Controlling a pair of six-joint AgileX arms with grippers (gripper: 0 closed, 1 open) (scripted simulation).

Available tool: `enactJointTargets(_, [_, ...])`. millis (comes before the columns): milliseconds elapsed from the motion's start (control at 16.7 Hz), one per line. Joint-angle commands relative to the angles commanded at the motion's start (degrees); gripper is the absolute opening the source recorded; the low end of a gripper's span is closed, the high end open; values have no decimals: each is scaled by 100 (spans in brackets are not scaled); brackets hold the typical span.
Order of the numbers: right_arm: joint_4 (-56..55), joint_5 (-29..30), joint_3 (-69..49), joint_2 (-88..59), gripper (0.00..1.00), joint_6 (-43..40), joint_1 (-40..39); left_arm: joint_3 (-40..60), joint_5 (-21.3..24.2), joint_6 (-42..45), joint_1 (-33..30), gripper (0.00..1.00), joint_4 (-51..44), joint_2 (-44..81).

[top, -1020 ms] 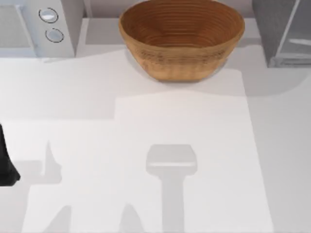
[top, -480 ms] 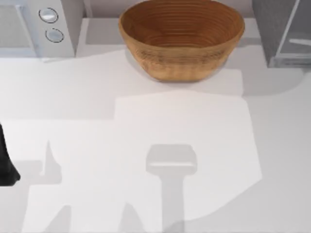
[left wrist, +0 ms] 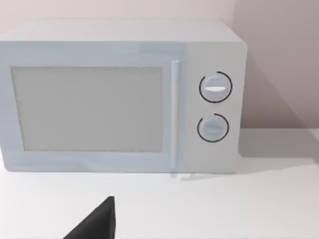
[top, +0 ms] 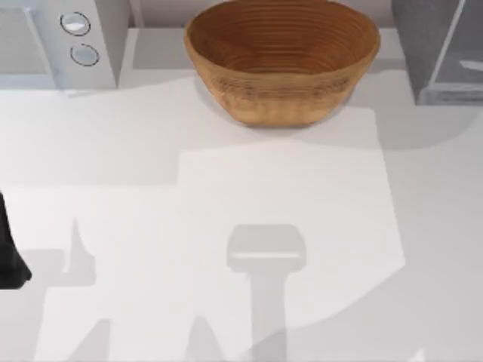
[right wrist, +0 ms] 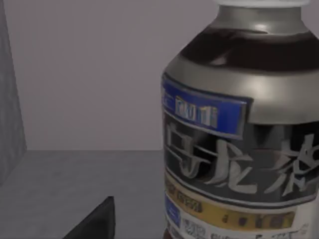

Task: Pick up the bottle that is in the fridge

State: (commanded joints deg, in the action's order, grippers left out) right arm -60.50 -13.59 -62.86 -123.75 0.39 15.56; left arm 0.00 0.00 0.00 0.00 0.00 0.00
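Note:
The bottle (right wrist: 239, 129) stands upright and very close in the right wrist view. It has a dark body, a blue, silver and yellow label and a whitish cap. It rests on the fridge's grey floor (right wrist: 75, 189), with a speckled wall beside it. My right gripper (right wrist: 144, 231) is open just short of the bottle. One dark fingertip (right wrist: 97, 224) shows beside it with a gap between, not touching. From above, the fridge (top: 438, 45) stands at the table's back right. My left arm (top: 9, 260) is parked at the left edge.
A big brown woven bowl (top: 283, 56) sits at the back middle of the table. A white box with two round knobs (top: 64, 41) stands at the back left, and the left wrist faces it (left wrist: 119, 99). The white tabletop (top: 226, 196) stretches in front of them.
The shadow over the table's lower right has shifted and grown. The bowl, the fridge and the left arm have not moved.

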Motion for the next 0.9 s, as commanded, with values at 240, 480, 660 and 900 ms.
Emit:
enactJointTargets(240, [431, 118, -1014, -502, 100, -4, -110, 0, 0, 0, 0, 100, 0, 0])
enactJointTargets(480, [592, 162, -1271, -645, 100, -7, -152, 0, 0, 0, 0, 100, 0, 0])
enactJointTargets(660, [592, 162, -1271, -645, 92, -7, -152, 0, 0, 0, 0, 100, 0, 0])
enactJointTargets(900, [592, 162, -1271, -645, 62, -7, -152, 0, 0, 0, 0, 100, 0, 0])
